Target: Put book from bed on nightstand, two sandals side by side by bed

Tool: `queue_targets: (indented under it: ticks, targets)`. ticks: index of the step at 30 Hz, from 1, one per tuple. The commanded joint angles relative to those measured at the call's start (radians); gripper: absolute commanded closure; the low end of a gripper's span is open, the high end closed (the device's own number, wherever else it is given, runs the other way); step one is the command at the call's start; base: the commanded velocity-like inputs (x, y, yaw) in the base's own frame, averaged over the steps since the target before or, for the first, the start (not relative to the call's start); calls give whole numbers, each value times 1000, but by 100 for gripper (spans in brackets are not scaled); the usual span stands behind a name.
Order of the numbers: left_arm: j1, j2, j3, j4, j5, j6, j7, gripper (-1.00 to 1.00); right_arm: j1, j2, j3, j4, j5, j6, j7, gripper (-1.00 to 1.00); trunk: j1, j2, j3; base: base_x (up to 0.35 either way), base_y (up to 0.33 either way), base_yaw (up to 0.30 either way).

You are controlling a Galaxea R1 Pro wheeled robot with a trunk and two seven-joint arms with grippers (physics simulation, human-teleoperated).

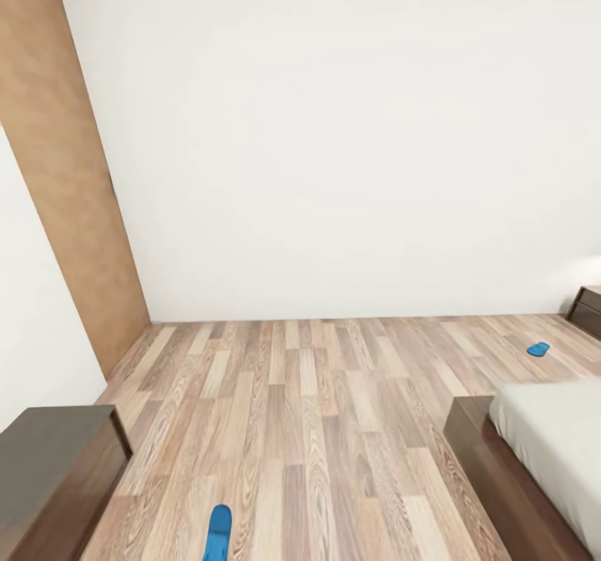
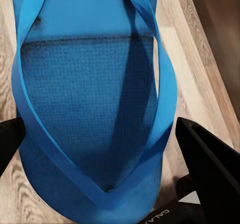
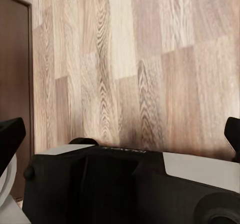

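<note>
Floor: we see brown wood-plank floor (image 1: 317, 411), strips of mixed pale and dark tone with strong grain, running up to a plain white wall (image 1: 351, 144).
Door panel: a flat tan wood-look slab (image 1: 71, 210) leans along the head view's left side.
Bed: at lower right of the head view we note the low platform bed (image 1: 492, 477), dark brown wood frame, with a smooth pale grey-white mattress (image 1: 559, 436) on it.
Nightstand: a dark brown wooden cabinet with a drawer front (image 1: 587, 310) sits at the right edge, against the far wall.
Other cabinet: a dark brown glossy-topped unit (image 1: 54, 469) sits at lower left of the head view.
Near sandal: a thin, flat, bright blue flip-flop (image 1: 219, 532) is at the bottom of the head view, between the left cabinet and the bed.
Far sandal: a second blue flip-flop (image 1: 538, 349) lies on the floor near the nightstand, just beyond the bed corner, well apart from the first.
Left claw: the left gripper (image 2: 107, 146) points down over the near sandal (image 2: 90, 99); its black fingers (image 2: 210, 159) are spread, one on each side of the textured sole, whose straps meet in a V; contact we cannot tell.
Right claw: the right gripper (image 3: 122, 141) faces bare planks, its black fingertips (image 3: 10, 139) set wide apart, with nothing between them.
</note>
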State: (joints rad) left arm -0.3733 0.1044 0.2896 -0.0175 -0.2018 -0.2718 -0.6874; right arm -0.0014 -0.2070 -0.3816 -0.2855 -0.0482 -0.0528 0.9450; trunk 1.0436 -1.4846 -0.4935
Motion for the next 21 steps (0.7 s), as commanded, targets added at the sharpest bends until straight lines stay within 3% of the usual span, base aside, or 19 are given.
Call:
queue_targets:
  ticks: [1, 21]
  targets:
    - [-1, 0, 9, 1, -10, -6, -1, 100, 0, 0, 0, 0, -2, -2, 3, -100, 1, 0, -1, 327, 0, 0]
    - [-1, 1, 10, 1, -10, -4, -1, 100, 0, 0, 0, 0, -2, -4, 3, -100, 1, 0, -1, 327, 0, 0]
